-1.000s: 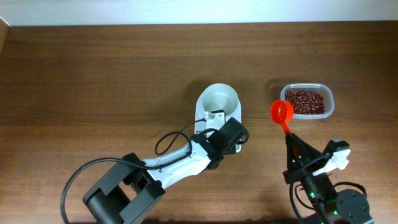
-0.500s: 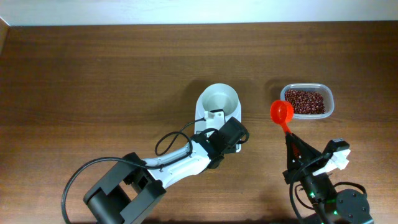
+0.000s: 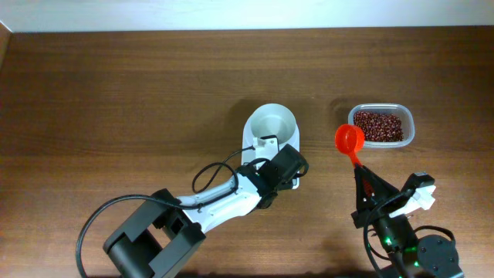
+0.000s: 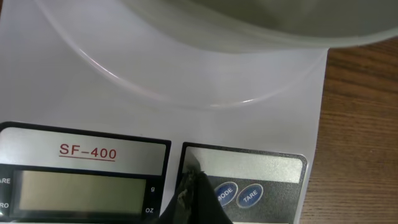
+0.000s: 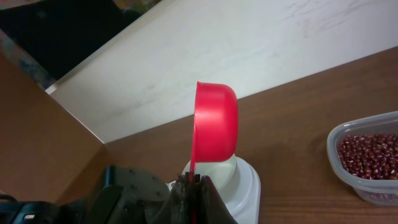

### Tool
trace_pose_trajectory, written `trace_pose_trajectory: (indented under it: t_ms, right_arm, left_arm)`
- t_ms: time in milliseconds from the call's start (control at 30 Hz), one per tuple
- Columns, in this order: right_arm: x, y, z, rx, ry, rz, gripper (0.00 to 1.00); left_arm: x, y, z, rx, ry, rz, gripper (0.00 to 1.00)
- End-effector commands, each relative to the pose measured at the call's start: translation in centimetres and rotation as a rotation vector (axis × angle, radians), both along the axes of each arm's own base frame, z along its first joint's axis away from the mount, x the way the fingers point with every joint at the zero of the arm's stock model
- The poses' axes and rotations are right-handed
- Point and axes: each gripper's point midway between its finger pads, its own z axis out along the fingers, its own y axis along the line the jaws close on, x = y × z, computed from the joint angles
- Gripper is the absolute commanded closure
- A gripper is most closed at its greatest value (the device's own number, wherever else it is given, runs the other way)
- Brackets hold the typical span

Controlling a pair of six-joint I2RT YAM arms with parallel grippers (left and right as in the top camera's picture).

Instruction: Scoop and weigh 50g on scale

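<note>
Tabletop (image 3: 116,93): scale (image 3: 251,139) at centre, bowl (image 3: 272,125) empty, display (image 4: 81,193) blank. Far right: bean tub (image 3: 378,126). Clamped in right jaws: red scoop (image 3: 350,139), empty. Clenched left jaws, tip just beside MODE button (image 4: 226,192). Risk, judged: press lands off-button, scale untared, false reading.

The display (image 4: 87,190) of the scale (image 4: 186,106) sat just above the bottom edge (no digits legible); the bean tub (image 5: 332,152) was clipped at right.

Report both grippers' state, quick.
Left gripper: closed, empty, tip at the scale.
Right gripper: closed on the red scoop.
</note>
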Motion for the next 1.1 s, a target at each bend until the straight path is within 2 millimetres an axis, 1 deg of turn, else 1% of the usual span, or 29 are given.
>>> trace_pose_trajectory:
  t_ms: [0, 33, 167, 233, 300, 367, 433, 467, 500, 567, 600, 667, 733, 800, 833, 867, 900, 933, 967, 1000, 1033, 1067]
  right_arm:
    - [-0.3, 0.2, 1.0, 0.023, -0.019, 0.017, 0.96]
    - [-0.3, 0.2, 1.0, 0.023, -0.019, 0.017, 0.96]
    - [-0.4, 0.2, 0.9, 0.04, -0.012, 0.019, 0.96]
    - [-0.3, 0.2, 0.9, 0.04, -0.012, 0.019, 0.96]
    - [-0.4, 0.2, 0.9, 0.04, -0.012, 0.019, 0.96]
    - [-0.3, 0.2, 0.9, 0.039, -0.012, 0.015, 0.96]
    - [-0.3, 0.1, 0.9, 0.039, -0.012, 0.013, 0.96]
    - [-0.3, 0.1, 0.9, 0.039, -0.013, 0.01, 0.96]
    - [-0.3, 0.0, 0.9, 0.039, -0.013, 0.007, 0.96]
    - [-0.1, -0.4, 0.9, 0.038, -0.014, -0.019, 0.96]
    - [0.0, -0.8, 0.9, 0.037, -0.014, -0.044, 0.96]
    - [0.3, -1.7, 0.9, 0.035, -0.015, -0.096, 0.96]
    - [0.6, -3.2, 0.9, 0.03, -0.016, -0.185, 0.96]
    - [1.0, -4.3, 1.0, 0.027, -0.018, -0.255, 0.96]
    - [1.2, -4.6, 1.1, 0.028, -0.023, -0.282, 0.96]
    - [1.6, -4.7, 1.4, 0.032, -0.031, -0.296, 0.96]
    - [2.0, -4.7, 1.6, 0.033, -0.035, -0.305, 0.96]
    - [2.4, -4.6, 1.6, 0.027, -0.035, -0.307, 0.96]
    - [3.0, -4.4, 1.4, -0.005, -0.027, -0.306, 0.96]
    - [3.4, -4.2, 1.2, -0.011, -0.017, -0.306, 0.96]
    - [3.7, -4.1, 1.3, -0.011, -0.017, -0.307, 0.96]
    - [3.9, -4.2, 1.6, -0.009, -0.022, -0.317, 0.96]
  left_arm:
    - [-1.7, -0.5, -1.9, -0.018, 0.105, -0.031, 1.0]
    - [-2.0, -0.6, -1.9, -0.026, 0.122, -0.04, 1.0]
    - [-2.2, -0.8, -1.9, -0.034, 0.132, -0.046, 1.0]
    - [-2.3, -0.9, -1.5, -0.039, 0.13, -0.051, 1.0]
    - [-2.4, 0.2, -0.1, -0.014, 0.112, -0.035, 1.0]
    - [-2.9, 1.6, 2.2, 0.011, 0.093, -0.021, 1.0]
    - [-4.0, 3.0, 5.7, -0.004, 0.075, -0.02, 1.0]
    - [-4.1, 4.2, 7.8, -0.001, 0.035, -0.003, 1.0]
    - [-4.0, 5.2, 9.1, 0.008, -0.002, 0.019, 1.0]
    - [-3.1, 9.7, 13.6, 0.053, -0.155, 0.129, 1.0]
    - [-2.7, 11.9, 15.8, 0.068, -0.235, 0.192, 0.96]
    - [-2.2, 14.4, 18.2, 0.068, -0.323, 0.273, 0.94]
    - [-1.8, 17.2, 20.2, 0.043, -0.38, 0.367, 0.95]
    - [-1.4, 18.9, 20.8, 0.037, -0.394, 0.426, 0.93]
    - [-1.1, 19.7, 20.9, 0.04, -0.396, 0.457, 0.89]
    - [-0.9, 20.5, 20.9, 0.044, -0.398, 0.484, 0.82]
    - [-0.7, 21.4, 21.1, 0.061, -0.399, 0.495, 0.79]
    - [-0.6, 21.9, 21.2, 0.076, -0.394, 0.482, 0.79]
    - [-0.2, 22.4, 21.6, 0.097, -0.389, 0.434, 0.78]
    - [0.1, 22.1, 22.1, 0.113, -0.383, 0.345, 0.76]
    - [0.2, 21.5, 22.4, 0.125, -0.377, 0.244, 0.7]
    - [-0.1, 19.2, 22.8, 0.121, -0.362, 0.0, 0.6]
